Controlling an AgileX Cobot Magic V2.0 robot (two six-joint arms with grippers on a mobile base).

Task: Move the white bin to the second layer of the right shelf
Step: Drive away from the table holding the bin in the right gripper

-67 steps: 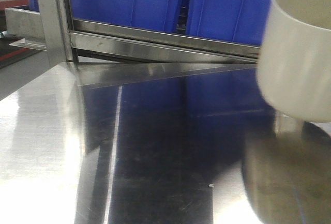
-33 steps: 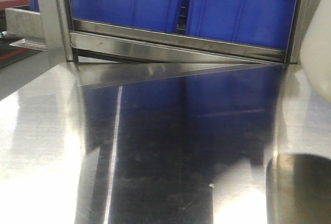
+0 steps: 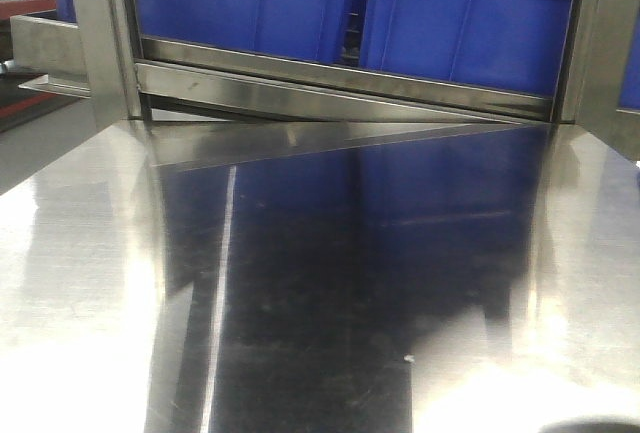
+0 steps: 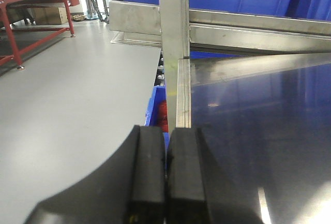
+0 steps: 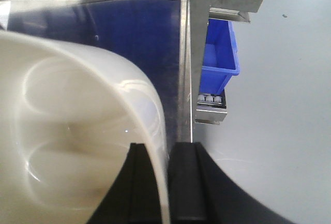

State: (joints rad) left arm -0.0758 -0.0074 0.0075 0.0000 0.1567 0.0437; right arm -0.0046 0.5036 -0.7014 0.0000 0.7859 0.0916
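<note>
Two arms | clamping the white bin [image 5: 67, 131] by its wall with the right gripper [image 5: 161, 182], one finger inside, one outside | holding it over the table [image 5: 139, 32] near the right edge | hovering the left gripper [image 4: 165, 177] at the left edge, fingers pressed together on nothing | facing blue crates [image 3: 250, 3] along the far edge
</note>
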